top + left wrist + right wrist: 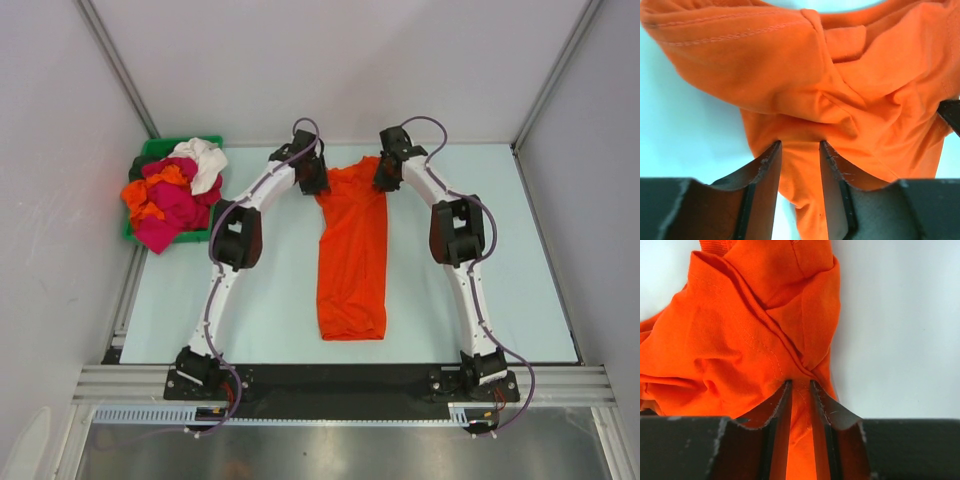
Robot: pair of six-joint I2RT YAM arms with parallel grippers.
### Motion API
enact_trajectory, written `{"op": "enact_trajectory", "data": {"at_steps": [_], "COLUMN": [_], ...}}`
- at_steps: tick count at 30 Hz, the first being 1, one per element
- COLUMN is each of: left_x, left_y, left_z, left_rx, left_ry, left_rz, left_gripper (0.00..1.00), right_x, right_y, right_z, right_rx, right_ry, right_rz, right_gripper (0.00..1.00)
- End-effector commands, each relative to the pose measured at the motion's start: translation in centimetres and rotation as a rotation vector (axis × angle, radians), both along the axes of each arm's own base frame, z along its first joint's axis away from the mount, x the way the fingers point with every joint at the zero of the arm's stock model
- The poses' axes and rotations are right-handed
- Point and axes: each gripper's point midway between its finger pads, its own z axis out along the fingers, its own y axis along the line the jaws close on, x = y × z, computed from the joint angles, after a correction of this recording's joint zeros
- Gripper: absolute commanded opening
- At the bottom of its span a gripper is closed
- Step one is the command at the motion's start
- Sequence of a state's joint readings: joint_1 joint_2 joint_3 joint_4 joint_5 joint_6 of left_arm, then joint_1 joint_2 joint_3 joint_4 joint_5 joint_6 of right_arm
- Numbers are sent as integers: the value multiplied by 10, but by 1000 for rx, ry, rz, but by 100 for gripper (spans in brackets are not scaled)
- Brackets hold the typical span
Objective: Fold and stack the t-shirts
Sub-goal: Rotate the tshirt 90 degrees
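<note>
The bright orange t-shirt lies as a long narrow strip down the middle of the table, its far end bunched between my two grippers. My left gripper is at the far left corner of the shirt. In the left wrist view it is part open over the orange t-shirt. My right gripper is at the far right corner. In the right wrist view it is slightly open over the orange t-shirt. More t-shirts, magenta, white and orange, are heaped at the far left.
The heap of shirts sits in a green plastic bin at the far left corner. The pale table is walled by frame posts and panels at the back and sides. Both arm bases stand at the near edge.
</note>
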State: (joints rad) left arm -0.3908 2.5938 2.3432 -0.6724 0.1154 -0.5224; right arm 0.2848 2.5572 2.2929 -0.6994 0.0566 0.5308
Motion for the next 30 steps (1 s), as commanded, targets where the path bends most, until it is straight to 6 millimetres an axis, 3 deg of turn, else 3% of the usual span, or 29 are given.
{"op": "enact_trajectory", "data": {"at_steps": [1,2,3,4,5,6,7,8,9,10,11,12,13,14,15,16,17,18,19,20,21,22,23,26,30], "left_x": [17,17,12,9,5,-6,-15,-28,-45,-61,-78,-100,-113,-136,-159,-172,-194,-216,-226,-244,-259,-269,-287,-316,-336], "left_y": [4,6,6,6,7,5,12,6,13,15,7,15,14,9,15,13,5,11,7,0,2,0,-4,-7,-5], "left_z": [72,82,108,119,133,136,172,181,160,199,199,172,170,187,154,148,156,129,127,132,115,112,107,93,74], "left_rx": [-6,-1,-9,-9,-6,5,9,11,60,31,29,79,85,55,89,80,56,89,61,36,49,47,53,57,56], "left_ry": [-146,-162,-198,-214,-237,-231,-289,-300,-258,-333,-335,-290,-294,-320,-256,-245,-264,-213,-216,-229,-206,-203,-196,-169,-124], "left_rz": [37,46,48,49,46,36,55,42,48,50,26,24,19,5,-10,-10,-39,-55,-51,-79,-91,-91,-124,-159,-171], "left_gripper": [45,45,46,47,47,47,47,47,47,47,47,47,47,47,46,46,45,44,43,43,43,42,41,40,38], "right_x": [5,2,0,-2,-10,-21,-31,-53,-65,-80,-96,-119,-135,-152,-175,-195,-212,-233,-256,-269,-284,-308,-321,-354,-374], "right_y": [-10,-11,-8,-7,-5,-4,-4,-8,-1,-2,-3,-6,-2,-1,-4,10,11,9,27,32,39,49,49,57,63], "right_z": [22,28,41,68,77,86,128,113,122,129,158,139,139,157,134,131,140,121,117,115,120,105,101,88,72], "right_rx": [-47,-49,-53,-46,-47,-71,-59,-84,-87,-89,-65,-72,-64,-37,-52,-52,-47,-71,-65,-55,-18,-30,-45,-64,-72], "right_ry": [-82,-90,-111,-149,-150,-147,-205,-156,-180,-185,-235,-191,-182,-209,-151,-140,-163,-127,-127,-126,-137,-105,-91,-79,-50], "right_rz": [-28,-32,-32,-35,-31,-34,-44,-46,-39,-43,-51,-57,-48,-47,-36,4,18,23,84,102,101,150,152,176,197], "right_gripper": [29,30,33,34,37,40,43,51,56,60,66,68,68,68,66,64,57,50,43,30,19,6,1,0,0]}}
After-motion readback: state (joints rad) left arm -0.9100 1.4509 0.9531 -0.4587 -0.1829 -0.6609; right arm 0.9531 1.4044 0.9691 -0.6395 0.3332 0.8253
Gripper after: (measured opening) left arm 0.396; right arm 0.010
